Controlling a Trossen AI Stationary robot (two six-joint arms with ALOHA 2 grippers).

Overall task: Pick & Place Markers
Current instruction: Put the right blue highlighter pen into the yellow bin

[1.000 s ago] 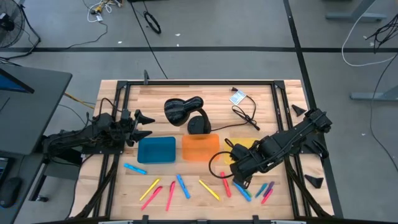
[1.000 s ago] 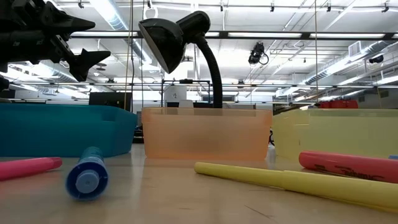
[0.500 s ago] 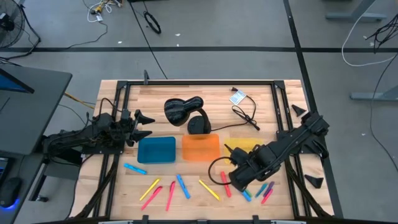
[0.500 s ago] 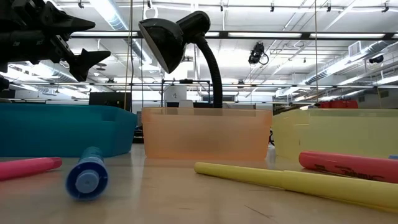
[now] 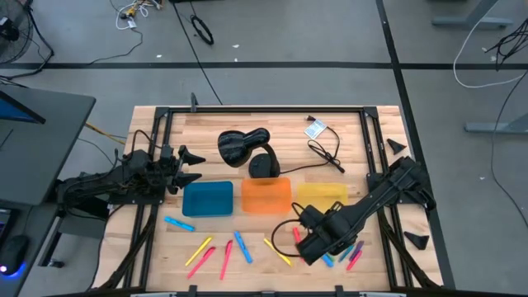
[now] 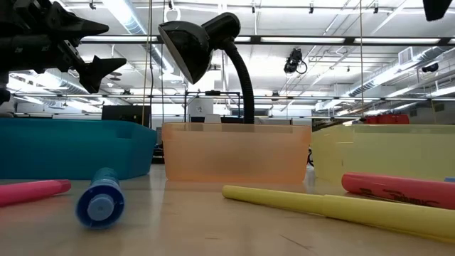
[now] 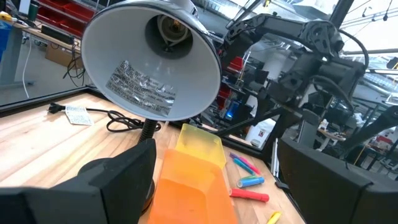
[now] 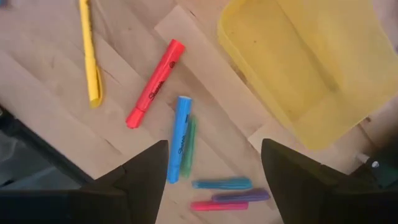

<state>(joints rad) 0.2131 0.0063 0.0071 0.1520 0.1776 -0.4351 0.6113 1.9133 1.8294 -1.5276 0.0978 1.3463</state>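
High view: the right end effector [image 5: 307, 244] hangs with fingers spread and empty over the front right of the bench [image 5: 346, 132], above a cluster of markers [image 5: 351, 252] lying before the yellow tray [image 5: 322, 195]; further markers lie scattered in front of the blue tray [image 5: 207, 199] and orange tray [image 5: 266, 195]. The left end effector [image 5: 191, 166] waits at the left edge, fingers apart, holding nothing. Low view: a yellow marker [image 6: 334, 207], a red one and a blue one lie on the bench before the trays, with the black lamp [image 6: 206, 43] behind. Right wrist view: a red marker [image 8: 155, 83], a blue marker [image 8: 178, 138] and what appears to be a green one touching it lie beside the yellow tray.
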